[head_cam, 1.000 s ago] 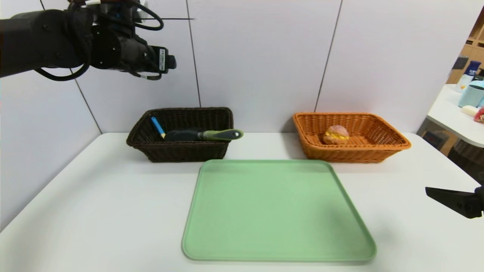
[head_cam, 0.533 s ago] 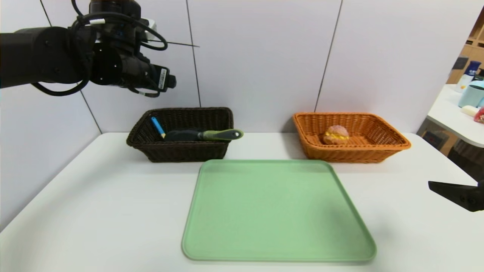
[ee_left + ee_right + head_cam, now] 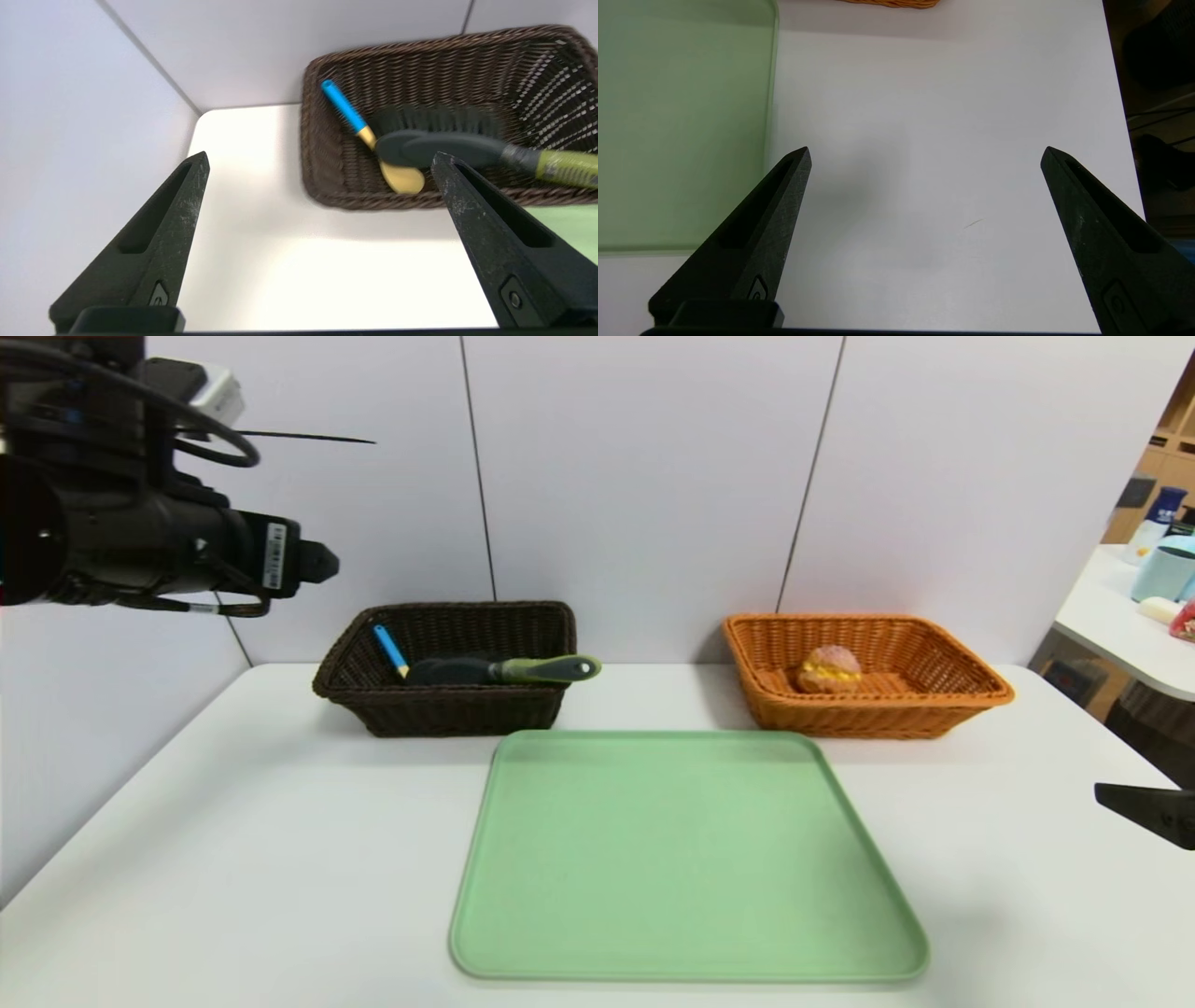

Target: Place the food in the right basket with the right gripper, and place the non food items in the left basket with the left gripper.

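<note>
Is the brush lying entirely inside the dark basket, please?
No, the green handle of the brush sticks out over the rim of the dark basket.

The left pincer has swung sideways, away from the dark basket, toward the tabletop's left edge, and its arm has come lower. The right pincer has shifted slightly toward the tabletop's right edge.

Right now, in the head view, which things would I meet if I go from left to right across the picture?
Left tool, dark brown wicker basket, green tray, orange wicker basket, right tool at the right edge.
</note>
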{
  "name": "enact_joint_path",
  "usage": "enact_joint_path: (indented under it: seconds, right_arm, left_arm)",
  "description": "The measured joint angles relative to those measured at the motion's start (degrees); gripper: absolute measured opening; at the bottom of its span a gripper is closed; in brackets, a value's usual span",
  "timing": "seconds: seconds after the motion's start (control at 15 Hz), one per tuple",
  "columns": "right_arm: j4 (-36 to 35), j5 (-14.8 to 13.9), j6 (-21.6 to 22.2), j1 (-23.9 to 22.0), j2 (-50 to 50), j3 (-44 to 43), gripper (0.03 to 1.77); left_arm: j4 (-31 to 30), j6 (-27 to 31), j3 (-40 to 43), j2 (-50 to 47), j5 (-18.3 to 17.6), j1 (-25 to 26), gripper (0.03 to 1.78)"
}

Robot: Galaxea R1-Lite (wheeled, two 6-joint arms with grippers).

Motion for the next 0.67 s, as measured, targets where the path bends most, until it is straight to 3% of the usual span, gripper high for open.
enact_joint_path:
  seconds: [0.2, 0.67]
  right_arm:
    - [0.0, 0.1, 0.0, -0.8, -2.2, 2.1, 1.7]
    - [0.0, 0.3, 0.2, -2.5, -9.4, 5.6, 1.7]
  left_arm:
    - [-0.1, -0.5, 8.4, -8.4, 0.6, 2.6, 1.69]
    - [0.0, -4.4, 24.5, -28.4, 0.5, 13.7, 1.69]
